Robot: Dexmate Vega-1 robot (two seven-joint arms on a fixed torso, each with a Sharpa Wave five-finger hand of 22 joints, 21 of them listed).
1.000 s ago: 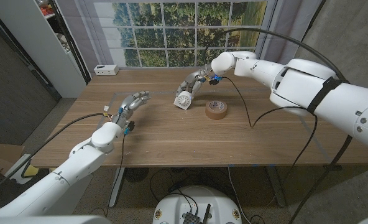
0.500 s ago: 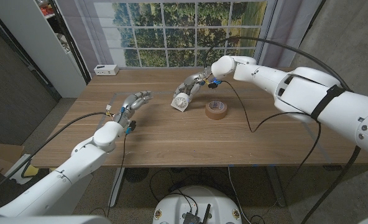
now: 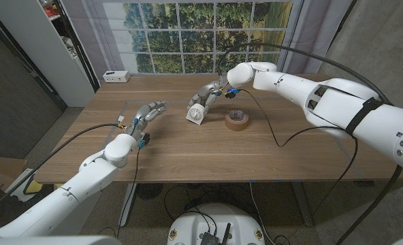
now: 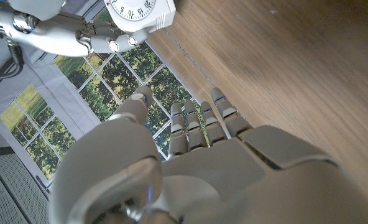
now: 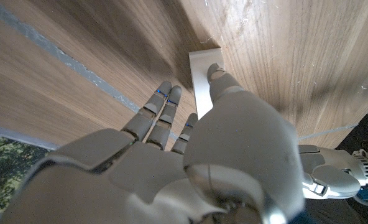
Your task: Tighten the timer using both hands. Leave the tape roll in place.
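Left wrist cam shows timer (image 4: 138,9) dial, tilted. Right hand (image 3: 210,96) grips timer (image 3: 197,112) beside tape roll (image 3: 237,120); left hand (image 3: 143,114) empty, fingers apart.

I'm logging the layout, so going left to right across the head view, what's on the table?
White box → left hand → timer, held by the right hand → tape roll.
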